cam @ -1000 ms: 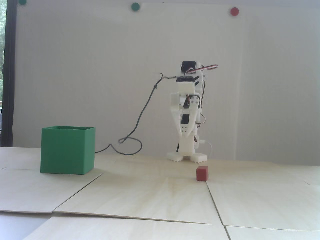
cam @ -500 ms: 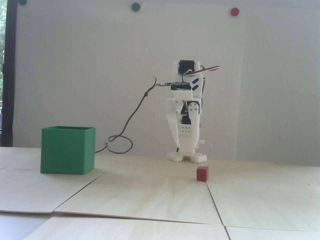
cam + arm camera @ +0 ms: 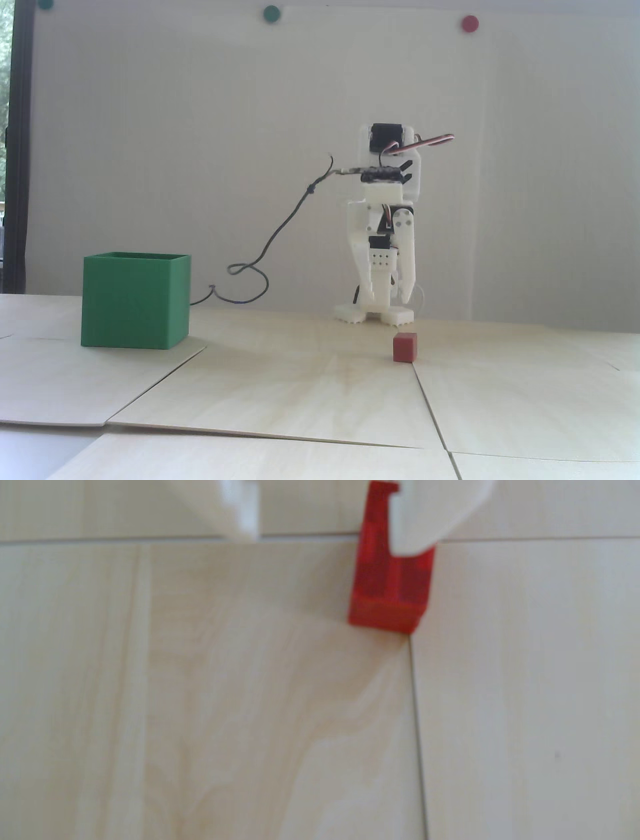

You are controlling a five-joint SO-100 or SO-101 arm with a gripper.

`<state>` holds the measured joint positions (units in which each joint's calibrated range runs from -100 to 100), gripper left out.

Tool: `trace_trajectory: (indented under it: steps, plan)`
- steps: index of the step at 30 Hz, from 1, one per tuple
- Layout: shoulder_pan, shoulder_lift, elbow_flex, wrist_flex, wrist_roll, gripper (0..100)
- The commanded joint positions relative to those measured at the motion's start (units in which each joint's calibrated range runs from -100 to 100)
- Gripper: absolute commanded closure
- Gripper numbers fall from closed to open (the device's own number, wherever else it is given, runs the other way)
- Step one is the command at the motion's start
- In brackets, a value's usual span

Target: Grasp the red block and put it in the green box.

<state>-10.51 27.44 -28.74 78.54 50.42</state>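
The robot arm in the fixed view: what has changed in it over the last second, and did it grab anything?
The gripper has opened: its fingers, together a second ago, now stand apart. The arm swung left in the fixed view, then back right, ending slightly right of where it began, and its trailing cable swayed along. Nothing was grabbed. The red block and green box stayed put.

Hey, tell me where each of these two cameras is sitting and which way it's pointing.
Fixed view: sits low at the table's near edge, facing the white wall; shows the whole arm, its open gripper, the red block and the green box at left.
Wrist view: rides on the arm, looking down at the wood panels; the two white fingertips and the red block show, at the top edge.
Shared: the red block, the gripper and the table.
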Motion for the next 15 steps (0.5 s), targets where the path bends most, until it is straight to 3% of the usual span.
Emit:
trace_trajectory:
  steps: [1,15]
  plan:
    - [-0.87,-0.47,-4.71,-0.12,0.44,82]
    - [-0.23,2.05,-4.71,-0.12,0.38,82]
